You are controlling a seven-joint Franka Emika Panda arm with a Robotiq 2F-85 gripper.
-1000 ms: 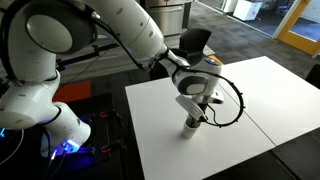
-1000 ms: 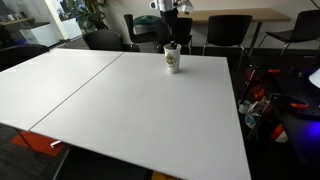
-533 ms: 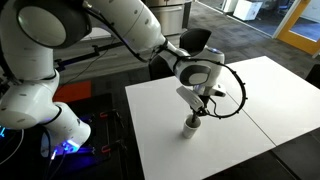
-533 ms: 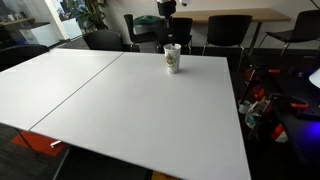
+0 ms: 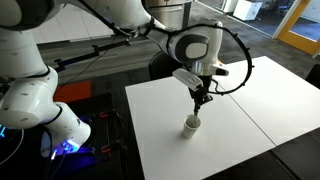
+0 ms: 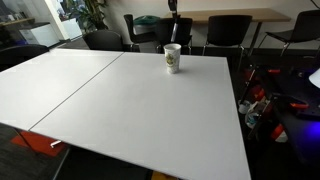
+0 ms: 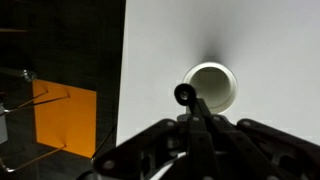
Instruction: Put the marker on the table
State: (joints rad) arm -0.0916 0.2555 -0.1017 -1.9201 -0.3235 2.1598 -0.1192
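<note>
My gripper (image 5: 200,95) hangs above the small pale cup (image 5: 192,124) near the table's (image 5: 240,110) near-left part. It is shut on the thin dark marker (image 5: 198,103), which points down, its tip a little above the cup. In the wrist view the marker (image 7: 192,102) sticks out from between the closed fingers (image 7: 160,150), its end over the rim of the cup (image 7: 212,86) below. In an exterior view the cup (image 6: 172,58) stands at the table's (image 6: 140,100) far edge, and only the gripper's lower end (image 6: 172,5) shows at the top.
Black chairs (image 6: 228,32) stand behind the table's far edge. A dark seam (image 6: 70,90) splits the white top. The robot base (image 5: 45,110) and cables stand left of the table, with an orange panel (image 7: 62,120) on the floor.
My gripper has risen straight up from the cup, lifting the marker out of it. The cup has stayed in place.
</note>
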